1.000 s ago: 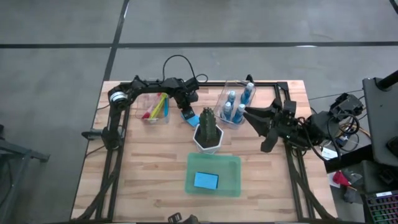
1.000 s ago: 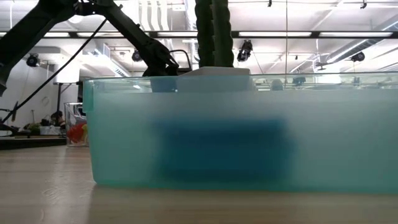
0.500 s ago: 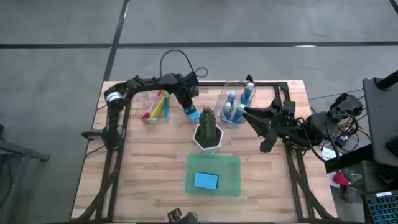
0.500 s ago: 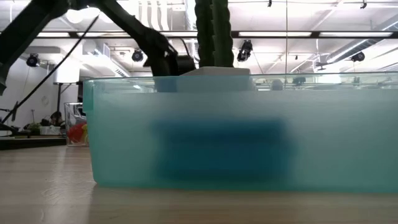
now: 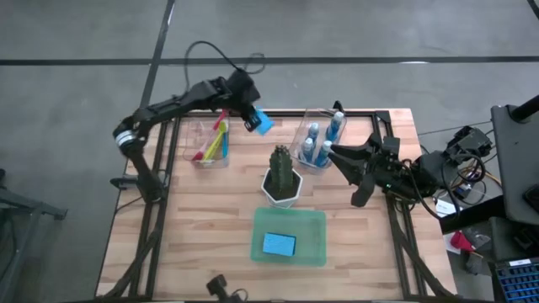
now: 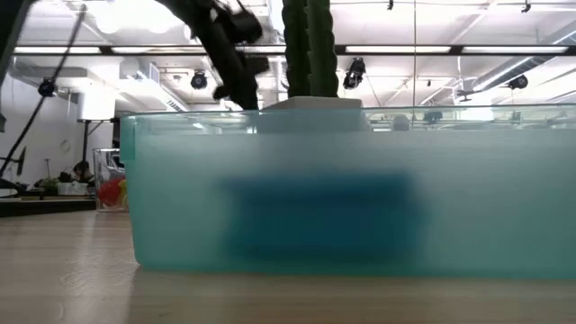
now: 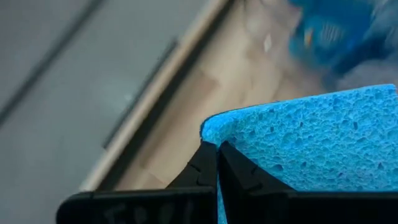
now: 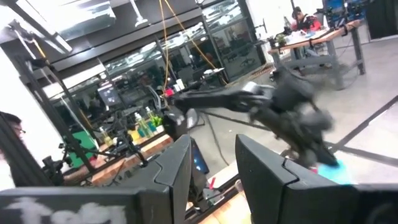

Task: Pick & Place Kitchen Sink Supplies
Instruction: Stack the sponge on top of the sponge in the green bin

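— Holding anything in the left gripper point(image 5: 251, 116)?

— Yes: pinched tight on a flat blue rectangular sponge point(image 5: 262, 123), up in the air over the far edge of the light wooden table point(image 5: 202, 227). Gripped only by one corner, judging from the wrist view, with most of the slab jutting out past the fingertips point(image 7: 208, 163).

— And for the right gripper point(image 5: 335, 154)?

— Parked well off to the side of the left one, across the clear plastic bin point(image 5: 305, 126) of small clear bottles of blue liquid point(image 5: 312, 133). Parted by a narrow gap, gripping nothing.

— So which step?

— Probably the carry: sponge already picked, not yet placed.

— Going where?

— Most likely by way of the right gripper to the translucent green plastic tray point(image 5: 316, 220), well apart from the left gripper, below it and toward the table's near side, with a second blue sponge point(image 5: 279, 244) already lying flat inside.

— Anything between gripper and tray?

— Directly between: the dark green plant in a white pot point(image 5: 282, 172). Just beside the gripper on its other side, a second clear bin point(image 5: 195, 135) of thin long-handled brushes in yellow, red and blue point(image 5: 215, 143).

— Needed next, then?

— Lift the sponge to meet the right gripper, open that one and close it on the sponge, then release with the left. Mind the corner grip: easy to let slip or twist on a fast swing.
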`<control>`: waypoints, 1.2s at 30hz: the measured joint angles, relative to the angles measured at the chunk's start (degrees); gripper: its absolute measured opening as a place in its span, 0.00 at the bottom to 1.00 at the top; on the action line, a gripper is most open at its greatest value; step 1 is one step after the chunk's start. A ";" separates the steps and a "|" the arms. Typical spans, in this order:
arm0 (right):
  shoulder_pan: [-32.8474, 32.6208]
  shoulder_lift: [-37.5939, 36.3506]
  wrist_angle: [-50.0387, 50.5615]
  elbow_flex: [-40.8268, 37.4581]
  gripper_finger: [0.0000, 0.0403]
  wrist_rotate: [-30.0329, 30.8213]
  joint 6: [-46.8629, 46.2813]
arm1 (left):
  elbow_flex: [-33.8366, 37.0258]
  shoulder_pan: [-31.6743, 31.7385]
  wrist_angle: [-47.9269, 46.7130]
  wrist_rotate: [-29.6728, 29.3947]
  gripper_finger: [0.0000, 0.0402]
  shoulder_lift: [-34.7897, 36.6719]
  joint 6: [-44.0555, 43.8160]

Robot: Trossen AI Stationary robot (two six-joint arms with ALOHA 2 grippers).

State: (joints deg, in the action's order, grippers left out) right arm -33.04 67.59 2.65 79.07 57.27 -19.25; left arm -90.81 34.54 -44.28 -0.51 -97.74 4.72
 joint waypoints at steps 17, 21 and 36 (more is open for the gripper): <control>4.58 0.33 -0.02 0.00 0.31 4.43 -0.14 | 0.07 -3.74 12.71 -13.61 0.00 23.19 -8.87; 6.95 1.07 0.05 0.00 0.37 4.40 0.13 | 0.07 -7.98 16.95 -16.78 0.00 25.87 -8.73; 15.95 5.97 -7.97 0.12 0.64 3.90 9.36 | 0.07 -25.62 32.65 -35.73 0.00 25.08 10.46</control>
State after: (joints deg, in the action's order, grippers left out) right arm -17.09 73.56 -5.32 79.18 61.17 -9.89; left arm -90.74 8.92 -11.64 -36.24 -72.67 15.18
